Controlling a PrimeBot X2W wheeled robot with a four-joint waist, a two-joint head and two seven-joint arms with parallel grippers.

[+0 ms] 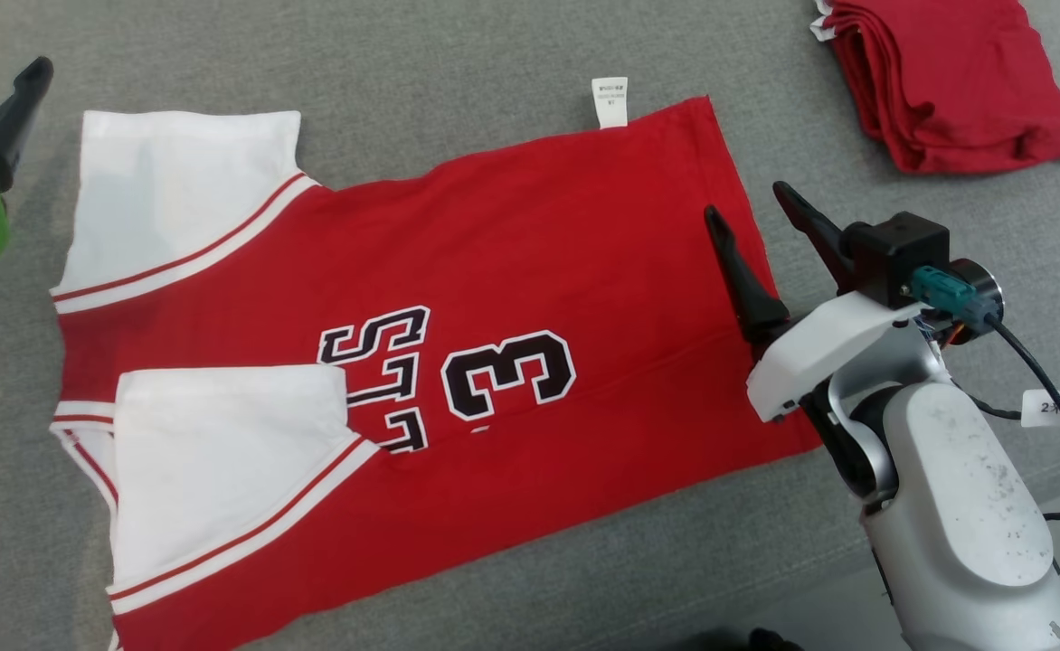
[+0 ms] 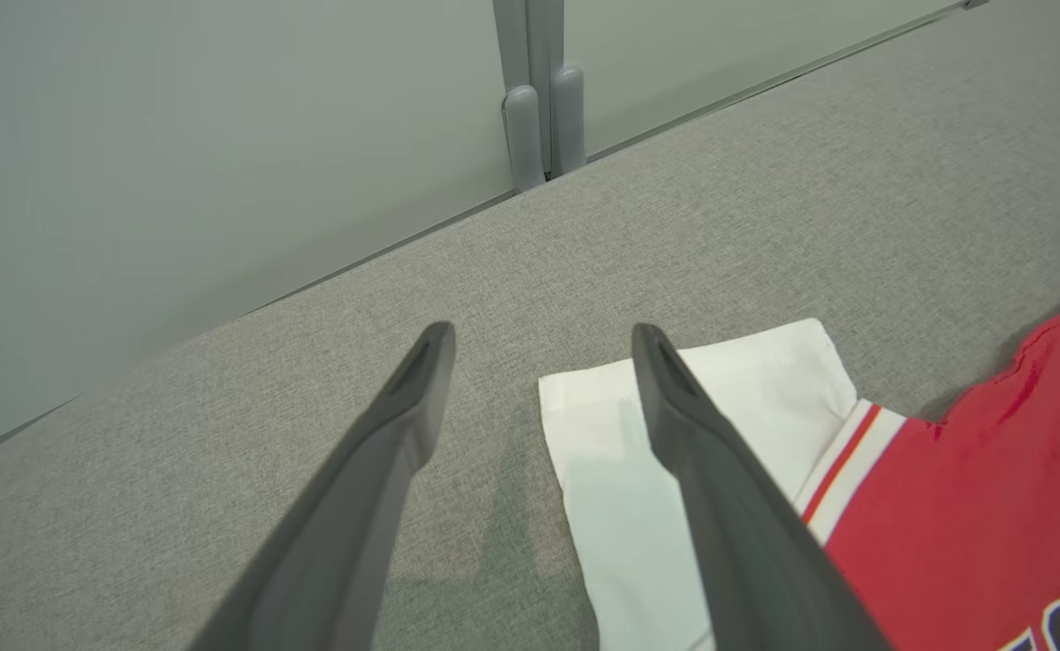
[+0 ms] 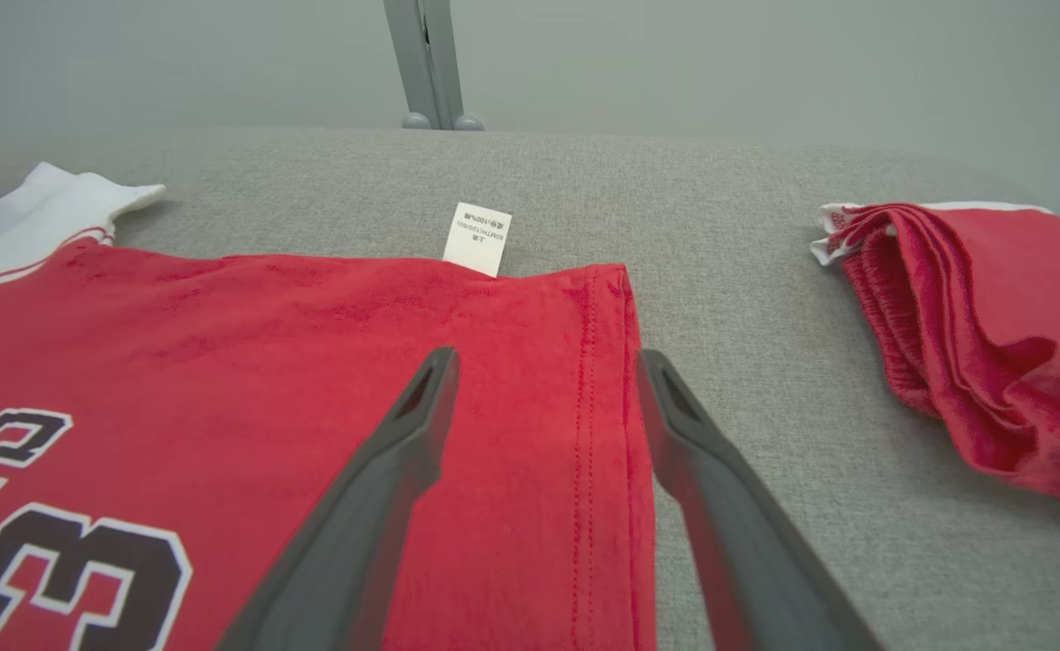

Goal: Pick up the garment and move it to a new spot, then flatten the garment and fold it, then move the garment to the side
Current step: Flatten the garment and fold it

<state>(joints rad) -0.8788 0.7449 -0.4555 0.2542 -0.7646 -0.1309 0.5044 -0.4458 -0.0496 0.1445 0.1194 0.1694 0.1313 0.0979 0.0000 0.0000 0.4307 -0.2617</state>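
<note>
At 9 o'clock in the head view the left jaws stand wide open and empty, just beside the white far sleeve (image 1: 177,181). The shirt (image 1: 539,244) lies flat across the middle of the desk (image 1: 403,54), collar end at 9 o'clock and hem (image 1: 715,154) at 3 o'clock, with its near sleeve (image 1: 222,452) folded in. The right jaws, also wide open and empty, straddle the hem. The fold looks part done, and I judge the far side comes next. Pinch the sleeve edge and the hem corner near the label (image 1: 610,99) low, catch both layers, lift together and keep the cloth taut. A folded red pile (image 1: 955,81) at 1 o'clock lies loose on the desk, in no box.
</note>
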